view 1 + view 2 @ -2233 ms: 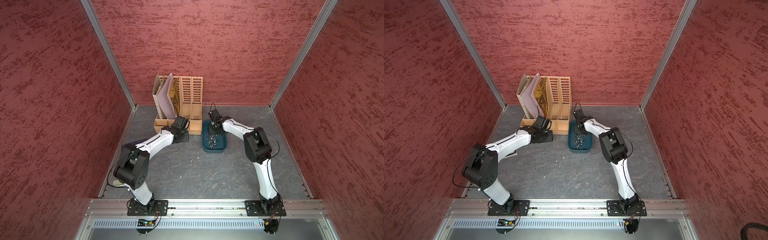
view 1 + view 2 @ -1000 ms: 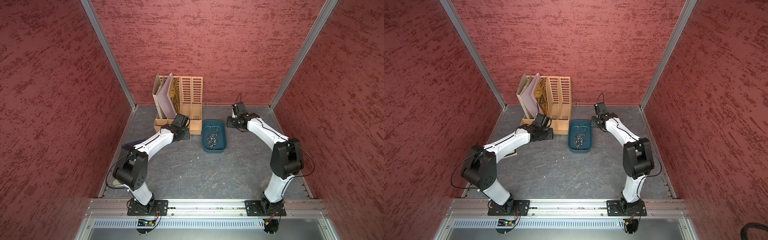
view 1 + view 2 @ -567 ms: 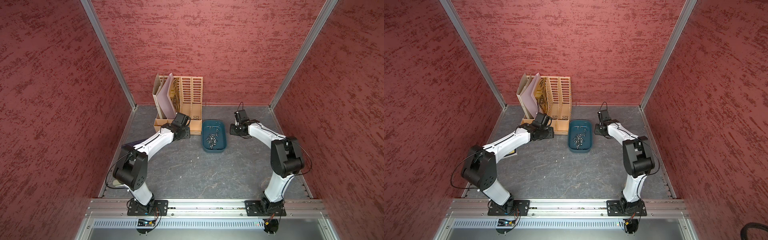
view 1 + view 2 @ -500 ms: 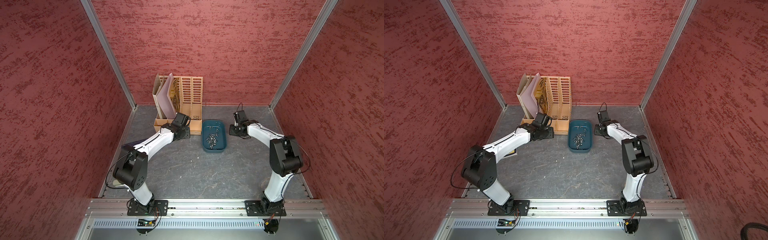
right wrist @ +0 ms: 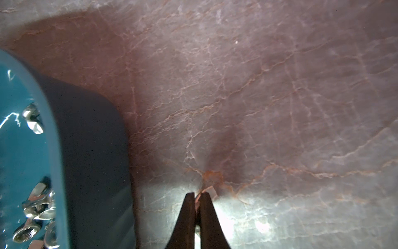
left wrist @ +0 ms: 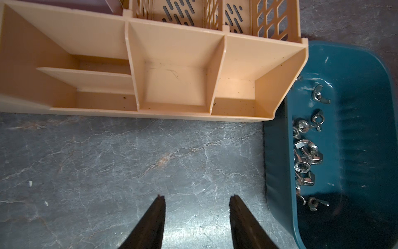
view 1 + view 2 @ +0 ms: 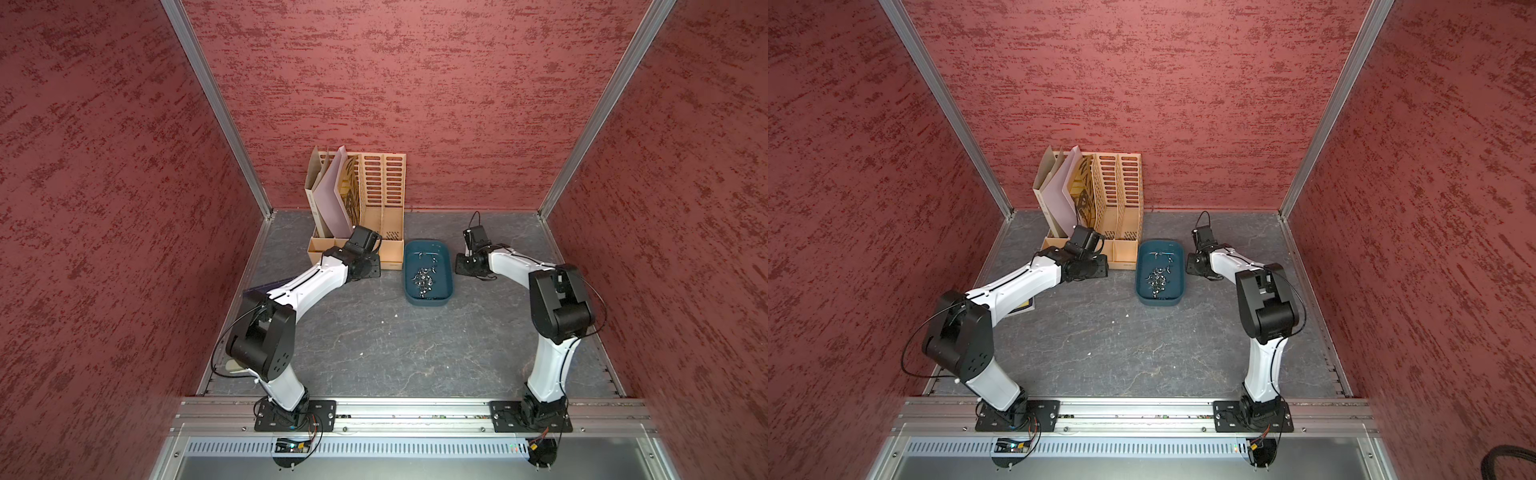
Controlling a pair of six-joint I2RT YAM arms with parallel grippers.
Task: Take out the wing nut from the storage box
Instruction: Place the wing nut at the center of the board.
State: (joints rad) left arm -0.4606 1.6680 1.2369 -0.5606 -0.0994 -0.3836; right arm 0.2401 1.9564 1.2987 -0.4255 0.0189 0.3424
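Rough red plaster walls point(image 7: 415, 83) close in three sides of a dark grey, veined tabletop point(image 7: 374, 345), with aluminium corner posts point(image 7: 216, 108) at the back and an aluminium rail point(image 7: 415, 409) along the front edge.

The right gripper point(image 5: 197, 195) points down at bare tabletop just beside the right long side of the storage box point(image 7: 428, 301) point(image 7: 1160, 302), a shallow dark teal plastic tray with rounded corners. Its black fingers point(image 5: 187, 215) are pressed together, leaving only a sliver at the tips. A pale glint shows between them lower down; whether that is a wing nut cannot be told.

The left gripper point(image 6: 197, 198) stands about half open and holds nothing. It hangs over bare tabletop in front of the tall beige slotted plastic file organiser point(image 7: 382, 195) point(image 6: 172, 75).

The storage box sits near the middle of the far edge, just beside the organiser's right end. A heap of small silvery metal wing nuts point(image 7: 424, 277) point(image 7: 1156, 278) point(image 6: 305, 157) point(image 5: 36, 204) lies inside it, with a few loose ones nearer its ends.

The organiser holds a pale lilac folder point(image 7: 332, 195) in its left slot. A flat dark card with a yellow patch point(image 7: 1025, 308) lies near the left edge, partly under the left arm point(image 7: 307, 282).

A faint embossed mark point(image 6: 241, 119) on the organiser's front lip is too small to read.
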